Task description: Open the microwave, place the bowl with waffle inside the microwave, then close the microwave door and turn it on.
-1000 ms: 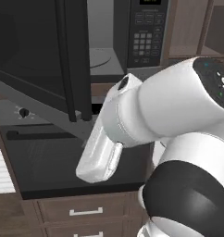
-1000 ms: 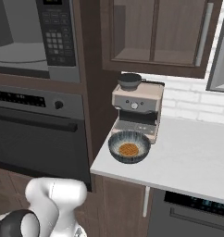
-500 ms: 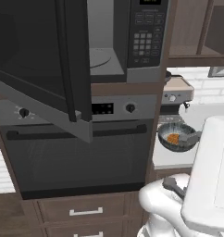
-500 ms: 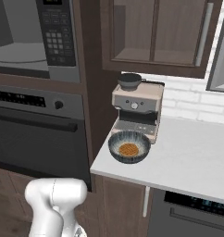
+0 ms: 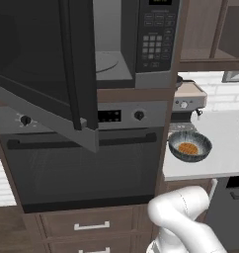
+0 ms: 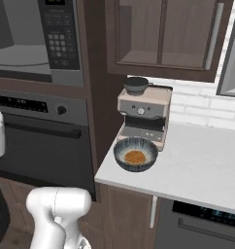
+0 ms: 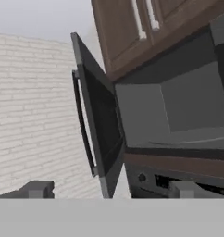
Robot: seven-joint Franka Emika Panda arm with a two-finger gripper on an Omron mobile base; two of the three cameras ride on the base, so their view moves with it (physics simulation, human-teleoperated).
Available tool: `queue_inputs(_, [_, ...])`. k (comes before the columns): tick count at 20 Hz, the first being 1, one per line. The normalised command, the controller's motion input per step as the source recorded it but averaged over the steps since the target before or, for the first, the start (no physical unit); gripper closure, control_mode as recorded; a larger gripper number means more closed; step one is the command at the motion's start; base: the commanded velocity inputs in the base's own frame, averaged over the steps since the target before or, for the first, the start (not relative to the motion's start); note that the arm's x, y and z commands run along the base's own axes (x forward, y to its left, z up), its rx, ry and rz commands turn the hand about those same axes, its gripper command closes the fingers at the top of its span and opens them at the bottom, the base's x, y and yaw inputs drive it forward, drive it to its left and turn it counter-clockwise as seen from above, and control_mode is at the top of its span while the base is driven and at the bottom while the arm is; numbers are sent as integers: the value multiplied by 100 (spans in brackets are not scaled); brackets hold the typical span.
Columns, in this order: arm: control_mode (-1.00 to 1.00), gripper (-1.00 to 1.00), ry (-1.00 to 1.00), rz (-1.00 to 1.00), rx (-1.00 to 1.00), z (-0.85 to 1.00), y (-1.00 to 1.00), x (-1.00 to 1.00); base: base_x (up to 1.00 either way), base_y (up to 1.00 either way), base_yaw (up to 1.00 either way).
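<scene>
**Microwave open, bowl on the counter**

Dark wood cabinets frame the microwave (image 5: 136, 44), whose door (image 5: 47, 69) is swung wide to the left, baring the grey interior. On the white counter (image 6: 202, 165) to the right, the bowl (image 6: 135, 154) holds the waffle (image 6: 135, 157), just before a coffee machine (image 6: 143, 114). Apart from all, the gripper (image 7: 109, 189) has its fingertips spread wide, holding nothing.

There is one microwave (image 5: 116, 44), and its one door (image 5: 42, 74) stands open. Below it there is one oven (image 5: 82, 163) with two knobs. On the counter (image 6: 197, 165) there is one coffee machine (image 6: 142, 114) and one bowl (image 6: 135, 154), which has one waffle (image 6: 135, 157) inside. Two drawer handles are visible under the oven.
</scene>
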Motion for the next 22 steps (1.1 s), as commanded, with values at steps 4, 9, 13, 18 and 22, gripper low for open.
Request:
queue_inputs(4, [-100, -100, 65, 7, 23, 0, -4, 83, 0, 0, 0])
queue_inputs(9, [-100, -100, 80, 5, 11, -5, 43, 73, 0, 0, 0])
queue_inputs(13, [-100, -100, 39, 1, 25, -28, 57, 17, 0, 0, 0])
queue_inputs(18, [-100, -100, 45, 0, 18, -20, 89, 22, 0, 0, 0])
queue_inputs(22, [-100, -100, 35, 6, 22, -38, 88, 61, 0, 0, 0])
